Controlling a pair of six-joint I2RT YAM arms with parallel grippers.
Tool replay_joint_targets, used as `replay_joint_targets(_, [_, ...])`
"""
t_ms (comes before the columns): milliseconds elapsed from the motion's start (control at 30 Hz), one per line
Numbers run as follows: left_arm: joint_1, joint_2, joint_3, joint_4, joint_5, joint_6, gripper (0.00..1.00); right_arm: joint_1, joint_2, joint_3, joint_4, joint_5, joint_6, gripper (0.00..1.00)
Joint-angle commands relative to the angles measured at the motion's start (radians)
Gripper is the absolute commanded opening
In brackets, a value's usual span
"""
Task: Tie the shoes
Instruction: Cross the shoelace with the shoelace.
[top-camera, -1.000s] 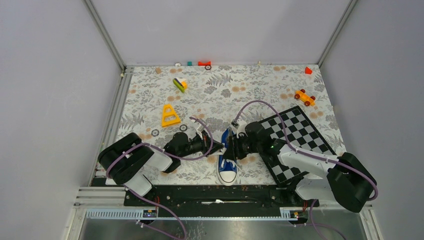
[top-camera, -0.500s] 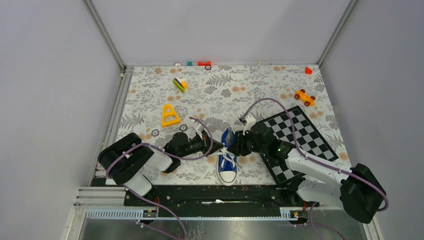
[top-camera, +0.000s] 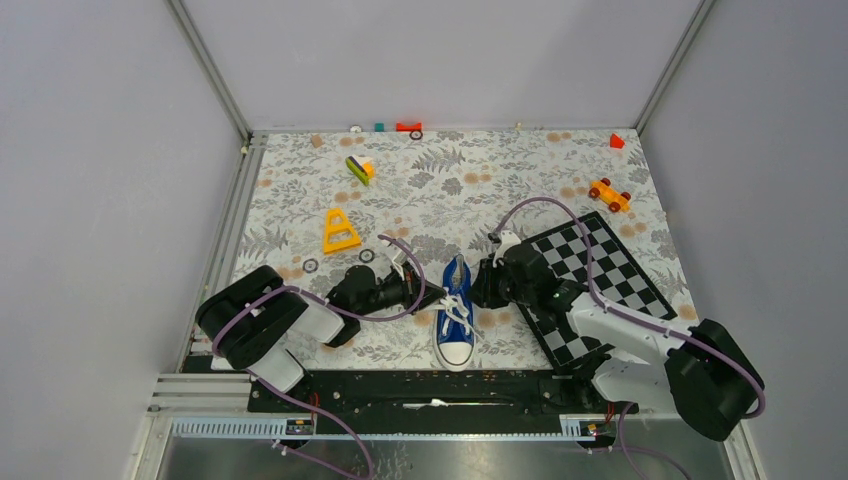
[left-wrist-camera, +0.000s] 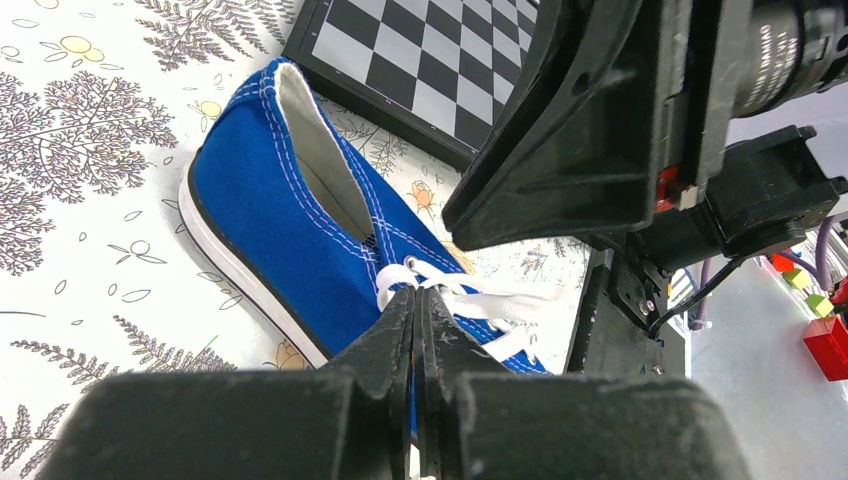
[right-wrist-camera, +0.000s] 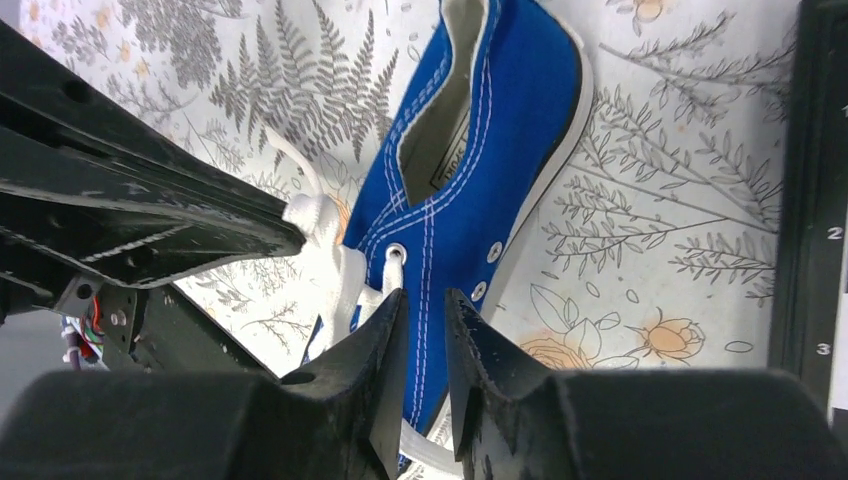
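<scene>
The blue sneaker (top-camera: 456, 315) lies on the floral mat, its white toe cap toward the near edge. My left gripper (top-camera: 438, 296) is at the shoe's left side, shut on a white lace (left-wrist-camera: 480, 300); its tips (left-wrist-camera: 415, 292) pinch the lace by the top eyelets. My right gripper (top-camera: 478, 290) is at the shoe's right side, low over it. In the right wrist view its jaws (right-wrist-camera: 425, 295) stand a narrow gap apart over the blue side of the shoe (right-wrist-camera: 500, 150), with nothing pinched at the tips. A lace (right-wrist-camera: 330, 260) runs beside and under them.
A black-and-white chessboard (top-camera: 590, 275) lies right of the shoe, under the right arm. A yellow triangle (top-camera: 340, 232), a green-yellow toy (top-camera: 360, 168), an orange toy car (top-camera: 609, 194) and red blocks (top-camera: 408, 127) lie farther back. Small black rings (top-camera: 311, 265) lie near the left arm.
My right gripper has moved from over the shoe's laces to the right and slightly back, to the shoe's right side. The left arm and the shoe have not moved.
</scene>
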Motion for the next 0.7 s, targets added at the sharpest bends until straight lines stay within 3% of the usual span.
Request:
replay_joint_targets(0, [0.006, -0.027, -0.005, 0.058, -0.001, 0.009, 0.00, -0.013, 0.050, 0.016, 0.038, -0.104, 0.012, 0.25])
replay_joint_targets(367, [0.012, -0.019, 0.006, 0.054, 0.003, 0.010, 0.00, -0.011, 0.060, 0.031, 0.055, -0.256, -0.052, 0.20])
replay_joint_targets(667, [0.011, -0.015, 0.009, 0.056, 0.007, 0.005, 0.00, 0.021, 0.059, 0.063, -0.003, -0.238, -0.102, 0.19])
